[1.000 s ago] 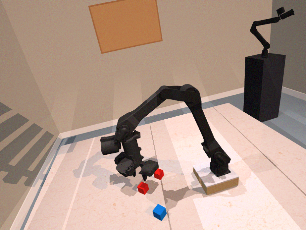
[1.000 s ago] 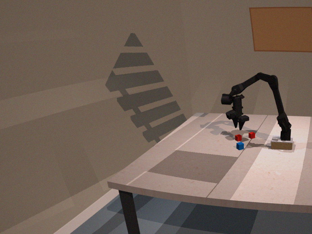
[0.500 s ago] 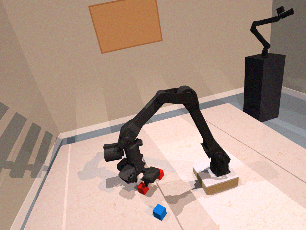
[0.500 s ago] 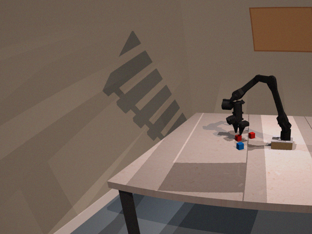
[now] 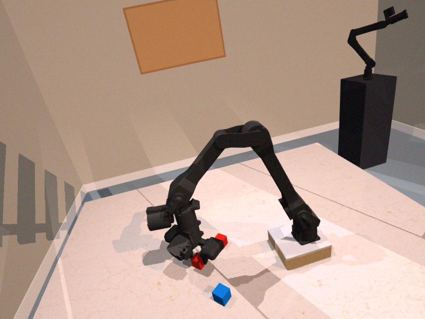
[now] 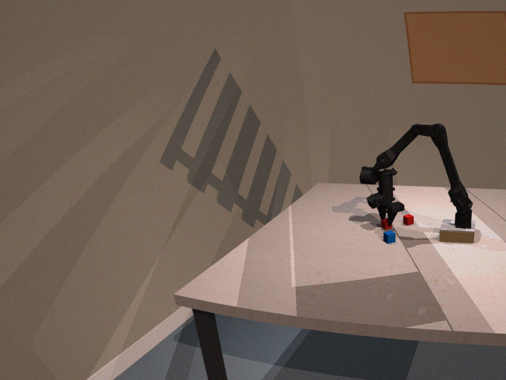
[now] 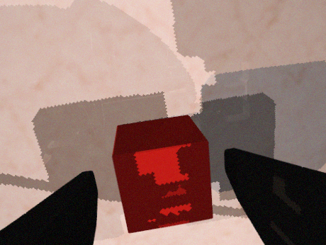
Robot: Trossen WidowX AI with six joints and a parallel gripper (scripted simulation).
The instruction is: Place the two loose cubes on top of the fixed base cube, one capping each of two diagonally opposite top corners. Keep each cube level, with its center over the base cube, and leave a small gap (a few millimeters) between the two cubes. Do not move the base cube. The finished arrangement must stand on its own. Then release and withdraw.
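My gripper [image 5: 197,259] [image 6: 386,222] [image 7: 161,170] is open and points down, low over the table. Its fingers stand on either side of one red cube [image 5: 198,264] [image 6: 384,225] [image 7: 163,166], with a visible gap to the cube on each side in the wrist view. The cube looks slightly turned there, and the fingers partly hide it in the top and exterior views. The other red cube [image 5: 221,236] [image 6: 408,219] lies on the table toward the arm's base, partly hidden behind the gripper in the top view. The blue base cube [image 5: 221,294] [image 6: 389,237] stands apart, with nothing on top.
The arm's base stands on a wood-sided block [image 5: 305,258] [image 6: 456,236] to the right of the cubes. The table [image 5: 113,291] [image 6: 347,253] carries shadows of the arm. A second arm [image 5: 360,51] stands on a black pedestal [image 5: 376,120] beyond the table.
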